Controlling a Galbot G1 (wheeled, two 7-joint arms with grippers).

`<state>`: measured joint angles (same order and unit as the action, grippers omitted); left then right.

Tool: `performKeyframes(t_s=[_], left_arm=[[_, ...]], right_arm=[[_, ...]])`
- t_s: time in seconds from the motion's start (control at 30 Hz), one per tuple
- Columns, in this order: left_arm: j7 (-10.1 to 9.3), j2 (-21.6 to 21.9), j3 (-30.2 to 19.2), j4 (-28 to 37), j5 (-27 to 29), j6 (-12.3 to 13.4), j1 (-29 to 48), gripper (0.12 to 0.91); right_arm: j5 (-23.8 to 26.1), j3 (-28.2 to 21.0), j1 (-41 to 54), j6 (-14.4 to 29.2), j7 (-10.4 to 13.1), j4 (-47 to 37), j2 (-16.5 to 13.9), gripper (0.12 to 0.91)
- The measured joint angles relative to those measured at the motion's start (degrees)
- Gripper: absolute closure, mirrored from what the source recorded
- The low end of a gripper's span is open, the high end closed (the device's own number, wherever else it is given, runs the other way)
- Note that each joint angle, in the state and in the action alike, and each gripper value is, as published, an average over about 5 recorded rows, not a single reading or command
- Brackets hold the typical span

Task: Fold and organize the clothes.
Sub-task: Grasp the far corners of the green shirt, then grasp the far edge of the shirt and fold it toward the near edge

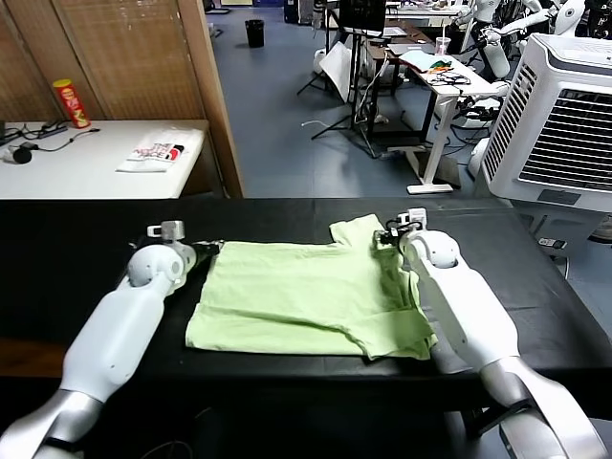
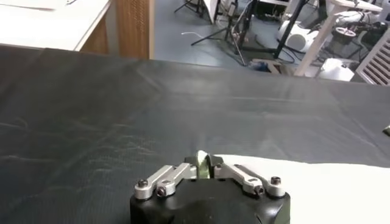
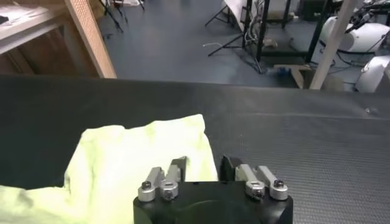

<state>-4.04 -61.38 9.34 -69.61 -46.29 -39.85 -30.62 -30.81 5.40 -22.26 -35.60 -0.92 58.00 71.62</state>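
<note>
Head view: you're about to pinch the shirt (image 1: pixel 306 296) at its far corners, left gripper (image 1: pixel 212 249) and right gripper (image 1: pixel 382 239) both closing at the cloth; folding is barely starting.

A black table (image 1: pixel 86 229) is stretching across in front of the robot, its matte top showing a fine weave. 1 pale green shirt (image 1: pixel 296 296) is lying directly on it, mostly flat near the middle, with its right side bunching into folds and 1 sleeve (image 3: pixel 164 137) sticking out toward the far edge.
</note>
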Motion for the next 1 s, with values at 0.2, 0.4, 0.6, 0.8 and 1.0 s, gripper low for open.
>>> performKeyframes(t_s=[0.2, 0.4, 0.6, 0.8, 1.0], left_arm=[[-0.04, 0.33, 0.0, -0.96, 0.18, 0.24, -0.26, 0.905], [-0.45, 1.2, 0.37, -2.95, 0.29, 0.66, -1.22, 0.904], [-1.31, 2.5, 1.42, -6.75, -0.33, 0.94, -2.85, 0.904], [-2.55, 4.41, 2.92, -12.03, -1.94, 0.93, -5.29, 0.904], [-3.19, 7.63, 5.1, -18.74, -4.36, 0.69, -9.09, 0.904]], right_arm=[[0.04, 0.81, -0.63, 0.39, -0.01, 0.74, 0.14, 0.903], [-1.58, 2.53, -2.26, 1.38, 0.37, 3.52, -1.08, 0.903], [-4.07, 4.33, -4.62, 1.64, 0.49, 8.92, -3.11, 0.903], [-7.29, 6.04, -7.97, 0.39, 1.09, 15.6, -5.82, 0.903], [-9.11, 6.94, -11.77, -3.13, 3.29, 23.23, -8.57, 0.903]])
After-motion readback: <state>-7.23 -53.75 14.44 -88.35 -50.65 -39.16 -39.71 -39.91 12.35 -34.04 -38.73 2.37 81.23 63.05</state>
